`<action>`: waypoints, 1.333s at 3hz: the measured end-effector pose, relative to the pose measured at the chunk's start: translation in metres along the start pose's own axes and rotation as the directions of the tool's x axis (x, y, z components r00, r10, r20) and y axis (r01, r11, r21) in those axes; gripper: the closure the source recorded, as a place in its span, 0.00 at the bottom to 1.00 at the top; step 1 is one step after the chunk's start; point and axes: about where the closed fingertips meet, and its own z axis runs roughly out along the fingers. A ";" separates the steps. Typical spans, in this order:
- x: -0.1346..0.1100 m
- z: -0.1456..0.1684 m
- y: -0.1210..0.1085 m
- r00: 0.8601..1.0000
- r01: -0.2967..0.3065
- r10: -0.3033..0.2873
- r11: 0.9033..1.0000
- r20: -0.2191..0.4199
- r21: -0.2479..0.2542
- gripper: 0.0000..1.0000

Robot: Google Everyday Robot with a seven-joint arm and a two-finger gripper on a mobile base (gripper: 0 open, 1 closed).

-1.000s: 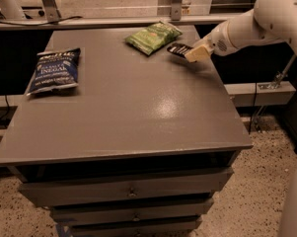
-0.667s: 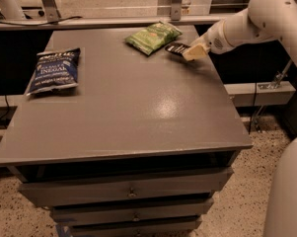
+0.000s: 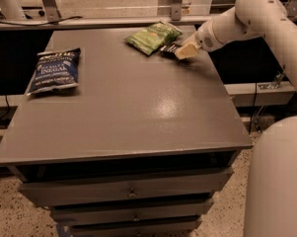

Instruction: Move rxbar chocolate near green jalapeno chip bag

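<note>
Comparing with the view a second earlier: the bar (image 3: 168, 48) had shifted left, toward the green bag (image 3: 150, 37). It sat just beside that bag's lower right edge, at the far right of the table (image 3: 138, 107). Whether it touched the bag could not be told. The bar's right end disappeared into the gripper (image 3: 180, 51). The jaws read as clenched on it, since bar and gripper had travelled left together. Whether the bar rested on the table or hung just above it was unclear. The green bag had not moved. The blue bag (image 3: 54, 70) lay well apart near the left edge, untouched. The arm (image 3: 246, 14) reached in from the right rear.

Judgement: carry essentially done, as the bar was already near the target. The remaining step was likely set-down and release, then withdrawal without dragging the bar away or nudging the bag.
</note>
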 end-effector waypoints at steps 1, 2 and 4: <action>-0.002 0.011 0.000 1.000 0.003 -0.003 1.000 -0.013 -0.010 0.82; -0.004 0.014 -0.001 1.000 0.003 -0.004 1.000 -0.020 -0.009 0.60; -0.007 0.014 0.006 1.000 -0.005 0.004 1.000 -0.012 -0.024 0.13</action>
